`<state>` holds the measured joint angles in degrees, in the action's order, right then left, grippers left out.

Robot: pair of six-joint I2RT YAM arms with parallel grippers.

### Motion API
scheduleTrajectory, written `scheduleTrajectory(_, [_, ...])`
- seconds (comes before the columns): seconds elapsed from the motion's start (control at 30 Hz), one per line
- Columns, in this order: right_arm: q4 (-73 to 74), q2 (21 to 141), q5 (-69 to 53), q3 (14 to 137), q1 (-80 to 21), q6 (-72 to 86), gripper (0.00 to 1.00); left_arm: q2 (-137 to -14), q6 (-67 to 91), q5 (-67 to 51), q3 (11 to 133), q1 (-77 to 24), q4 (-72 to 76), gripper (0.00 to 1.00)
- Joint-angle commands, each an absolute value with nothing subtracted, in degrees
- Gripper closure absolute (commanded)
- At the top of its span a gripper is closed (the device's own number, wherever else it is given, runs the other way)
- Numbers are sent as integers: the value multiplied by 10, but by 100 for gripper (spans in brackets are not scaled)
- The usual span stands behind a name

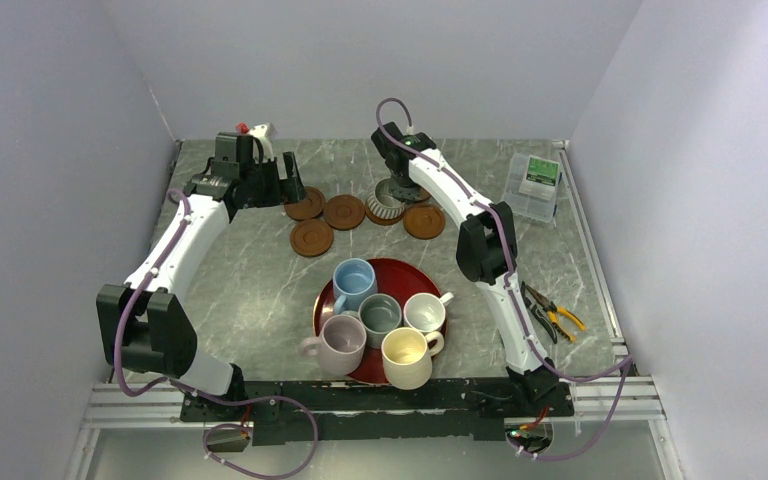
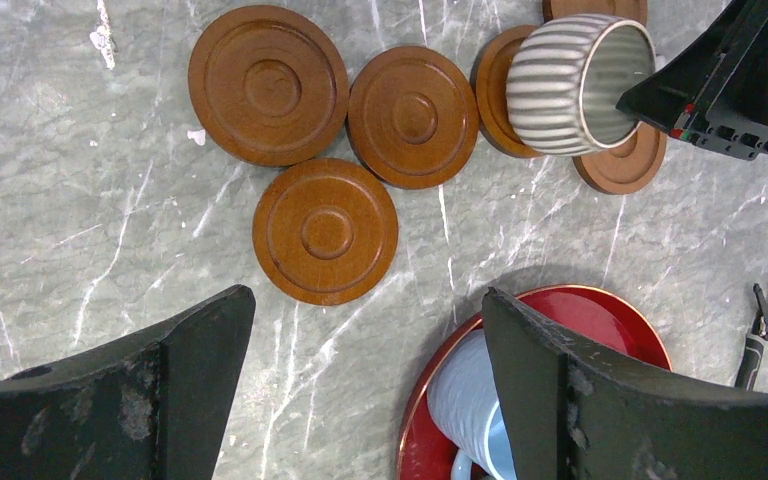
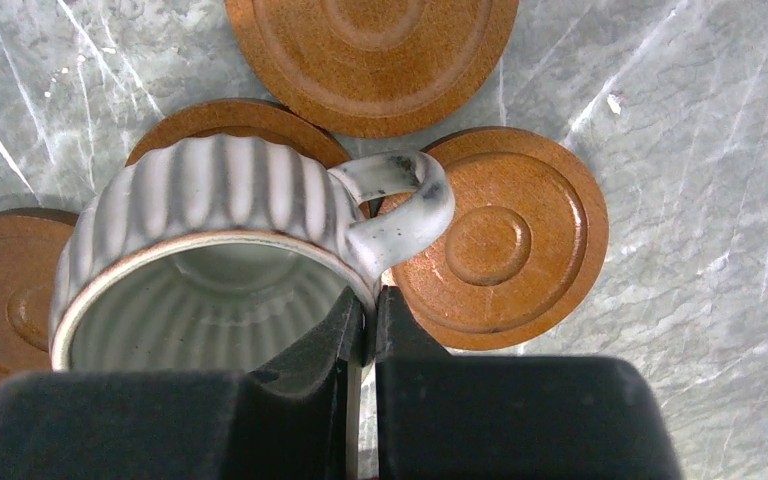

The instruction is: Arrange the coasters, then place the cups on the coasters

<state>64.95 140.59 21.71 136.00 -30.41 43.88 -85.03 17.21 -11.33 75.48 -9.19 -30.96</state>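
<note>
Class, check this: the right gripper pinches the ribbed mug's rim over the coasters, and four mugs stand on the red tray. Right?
Wrong count: five mugs stand on the red tray, not four, as the top external view shows. The right gripper pinches the ribbed mug by its rim over the coasters.

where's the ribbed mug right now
Top view: the ribbed mug is far centre, among the coasters, its rim pinched by the right gripper.

The coasters (image 1: 343,212) lie clustered at the far middle of the table (image 1: 260,290), some touching. Over the cluster's right part my right pincer (image 3: 370,305) pinches a tilted mug (image 1: 388,200) by its rim. Nearer my bases, the tray (image 1: 400,268) holds five other mugs (image 1: 380,314). Pliers (image 1: 552,318) lie right of it, and a box (image 1: 535,185) sits far right.
</note>
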Motion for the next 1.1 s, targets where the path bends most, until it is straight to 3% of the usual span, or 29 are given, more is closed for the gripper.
scheduleTrajectory(0.0, [616, 1394, 211, 1387, -300, 436, 90, -847, 173, -125, 764, -89, -300, 10])
scheduleTrajectory(0.13, [608, 1390, 206, 1383, -299, 432, 76, -847, 173, -125, 764, -89, -301, 10])
scheduleTrajectory(0.2, [595, 1385, 196, 1376, -298, 430, 59, -846, 173, -125, 765, -89, -301, 10])
scheduleTrajectory(0.27, [587, 1381, 186, 1375, -298, 430, 53, -846, 173, -124, 764, -88, -301, 10])
scheduleTrajectory(0.77, [551, 1333, 148, 1363, -298, 403, 46, -841, 172, -119, 762, -86, -298, 10])
scheduleTrajectory(1.07, [455, 1167, 112, 1244, -299, 351, 37, -829, 168, -109, 758, -77, -294, 10])
